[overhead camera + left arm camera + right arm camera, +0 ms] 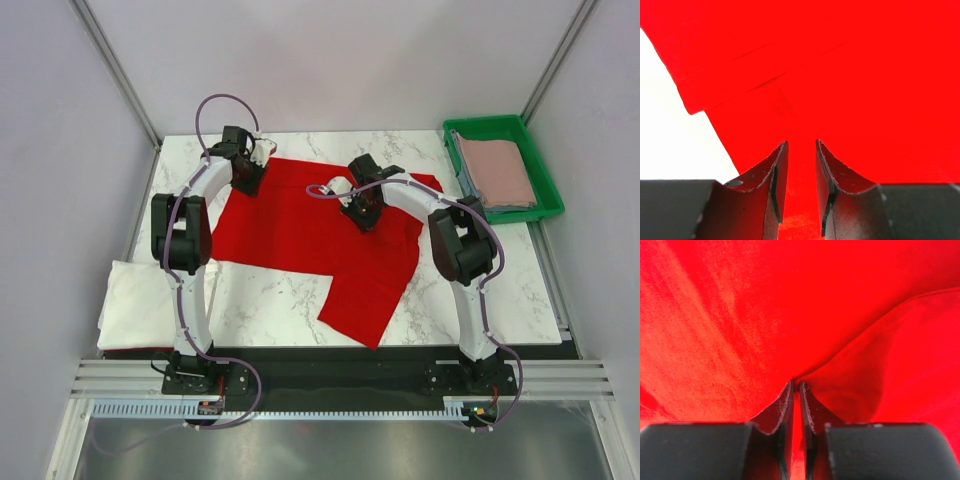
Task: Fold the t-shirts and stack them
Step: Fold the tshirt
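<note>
Nearest, a white t-shirt lies folded at the left edge of the desk, partly overhanging it. A careless sweep of the left arm could probably push it off.

Beyond it the red t-shirt is spread across the middle of the desk, with one flap reaching toward the near edge. The right pincer is pressed together on a thin ridge of this red cloth. With so little fabric in the bite, I judge a quick pull could let it slip out. A pull by only one arm could also drag the shirt askew.

The left pincer is at the shirt's far left corner. Its jaws stand a narrow gap apart with red between them, and I cannot tell whether they clamp a thick fold or merely straddle it. If they hold nothing, that corner would stay behind and the fold would go crooked.

Farthest off, the dusty-pink t-shirt rests in a green tray, well apart.

Both wrist views are almost filled with red, so seams and layers are hard to read. No neck label shows, and the arms cover part of the shirt's far edge.
</note>
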Robot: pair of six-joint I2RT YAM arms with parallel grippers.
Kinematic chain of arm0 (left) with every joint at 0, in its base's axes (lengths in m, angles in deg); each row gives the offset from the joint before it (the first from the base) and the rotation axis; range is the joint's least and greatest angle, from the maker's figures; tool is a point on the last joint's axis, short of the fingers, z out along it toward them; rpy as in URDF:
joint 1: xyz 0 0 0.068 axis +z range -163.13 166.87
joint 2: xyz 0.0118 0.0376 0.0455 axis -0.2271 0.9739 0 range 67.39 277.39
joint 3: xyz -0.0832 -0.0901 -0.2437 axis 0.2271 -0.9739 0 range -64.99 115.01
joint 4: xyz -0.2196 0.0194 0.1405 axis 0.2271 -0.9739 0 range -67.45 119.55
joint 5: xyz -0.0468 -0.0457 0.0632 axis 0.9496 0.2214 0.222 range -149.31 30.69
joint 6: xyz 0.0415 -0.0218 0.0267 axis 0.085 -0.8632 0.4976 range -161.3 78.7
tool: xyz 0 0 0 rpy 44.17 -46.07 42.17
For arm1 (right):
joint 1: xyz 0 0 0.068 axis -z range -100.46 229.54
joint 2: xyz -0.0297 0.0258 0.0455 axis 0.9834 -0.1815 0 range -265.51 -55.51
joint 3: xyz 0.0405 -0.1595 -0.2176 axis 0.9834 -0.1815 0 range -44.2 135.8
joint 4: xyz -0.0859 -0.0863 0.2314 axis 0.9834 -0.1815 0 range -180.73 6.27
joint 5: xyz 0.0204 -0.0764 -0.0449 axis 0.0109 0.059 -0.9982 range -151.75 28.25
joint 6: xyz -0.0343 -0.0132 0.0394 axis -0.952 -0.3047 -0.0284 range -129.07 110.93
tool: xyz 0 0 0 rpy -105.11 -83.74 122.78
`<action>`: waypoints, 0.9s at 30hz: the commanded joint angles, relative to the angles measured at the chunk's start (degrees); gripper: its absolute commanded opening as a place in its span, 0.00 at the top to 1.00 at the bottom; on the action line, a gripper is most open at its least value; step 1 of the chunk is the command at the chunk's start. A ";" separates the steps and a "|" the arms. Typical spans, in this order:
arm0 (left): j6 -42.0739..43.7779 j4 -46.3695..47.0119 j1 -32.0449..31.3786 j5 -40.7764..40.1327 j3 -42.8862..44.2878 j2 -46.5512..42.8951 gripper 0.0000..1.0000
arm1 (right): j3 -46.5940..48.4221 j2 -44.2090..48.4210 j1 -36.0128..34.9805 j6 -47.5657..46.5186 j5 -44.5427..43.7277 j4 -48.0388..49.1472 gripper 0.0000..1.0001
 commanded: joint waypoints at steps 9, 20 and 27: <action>-1.35 0.64 0.13 0.60 0.77 -2.29 0.65 | 2.68 2.90 -0.27 1.72 -2.79 1.28 0.99; -1.70 0.90 0.13 1.30 1.48 -1.41 0.66 | 2.07 6.42 -1.94 1.72 -3.67 0.57 0.99; -1.18 0.90 0.21 0.69 1.30 -1.59 0.66 | 3.56 6.25 -3.34 1.81 -2.53 0.13 1.00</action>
